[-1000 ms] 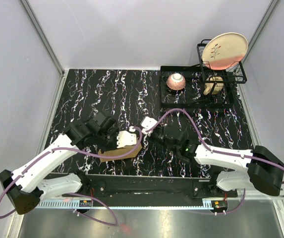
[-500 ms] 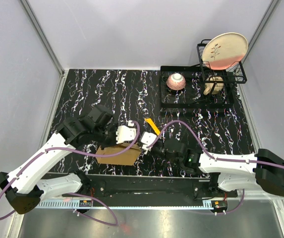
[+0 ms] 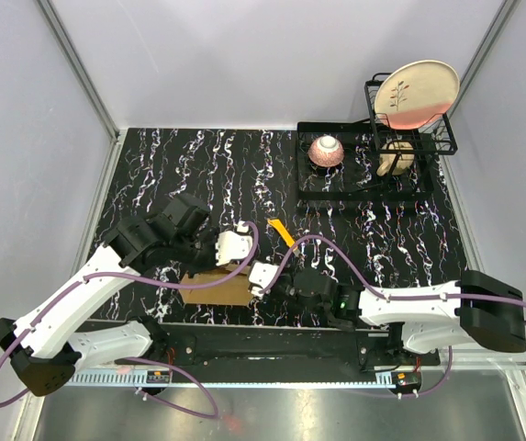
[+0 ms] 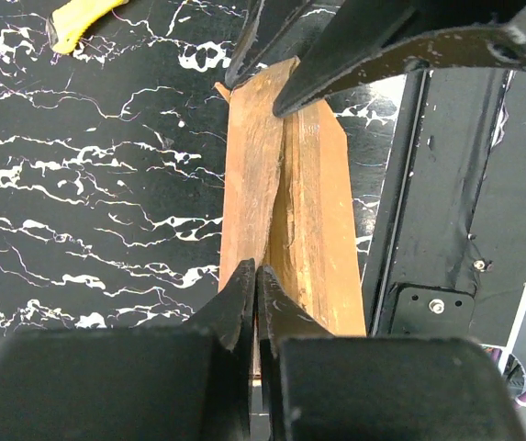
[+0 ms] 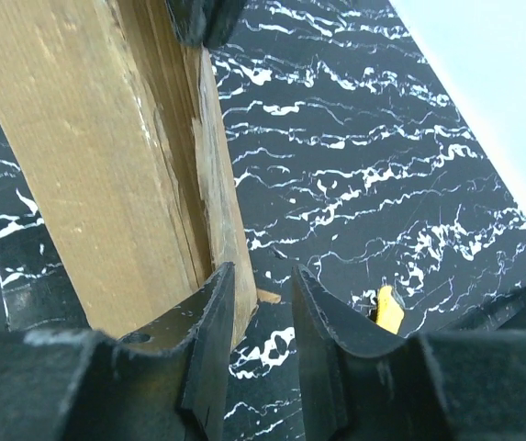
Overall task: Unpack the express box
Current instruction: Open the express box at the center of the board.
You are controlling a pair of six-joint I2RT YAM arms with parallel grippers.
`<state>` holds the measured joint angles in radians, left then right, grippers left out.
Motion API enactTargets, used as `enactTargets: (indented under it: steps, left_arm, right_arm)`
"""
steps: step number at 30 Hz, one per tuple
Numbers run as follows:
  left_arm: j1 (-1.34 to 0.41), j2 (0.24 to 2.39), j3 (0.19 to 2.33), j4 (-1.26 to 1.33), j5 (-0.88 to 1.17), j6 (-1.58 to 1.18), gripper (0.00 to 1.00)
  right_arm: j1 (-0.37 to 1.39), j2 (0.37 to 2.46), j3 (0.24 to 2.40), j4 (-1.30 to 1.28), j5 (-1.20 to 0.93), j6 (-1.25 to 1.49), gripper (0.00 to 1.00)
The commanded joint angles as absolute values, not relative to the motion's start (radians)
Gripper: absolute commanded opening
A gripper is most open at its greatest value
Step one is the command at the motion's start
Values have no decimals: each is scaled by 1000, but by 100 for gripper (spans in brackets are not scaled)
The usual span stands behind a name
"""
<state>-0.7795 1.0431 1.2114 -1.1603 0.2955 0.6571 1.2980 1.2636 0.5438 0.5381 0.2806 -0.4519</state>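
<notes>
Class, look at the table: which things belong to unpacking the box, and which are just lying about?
In the job: box, left gripper, right gripper, yellow knife.
Lying about: bowl, plate, rack.

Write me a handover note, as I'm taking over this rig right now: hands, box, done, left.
Left hand: closed, apparently pinching a flap edge of the small flat brown cardboard express box.
Right hand: open, fingers straddling the box's opposite end.
Box: on the black marbled table near its front edge; yellow utility knife lies beyond it, clear of both hands.
Done: both hands at the box.
Left: lift the flap, remove contents; none visible yet.
</notes>
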Motion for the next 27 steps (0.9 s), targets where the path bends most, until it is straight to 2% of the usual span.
enactTargets:
  steps: [1,19,27]
  left_arm:
    - [-781,1026,1232,-1135,328,647,0]
    - [-779,1023,1239,-1140,336,638,0]
    - [-781,1019,1232,-1143,328,646,0]
  right_arm:
    - [1333,1264,594,626,324,-479,36]
    - [1356,1319,611,666,339,-465,35]
    - [1390,1275,614,663,368,-469,34]
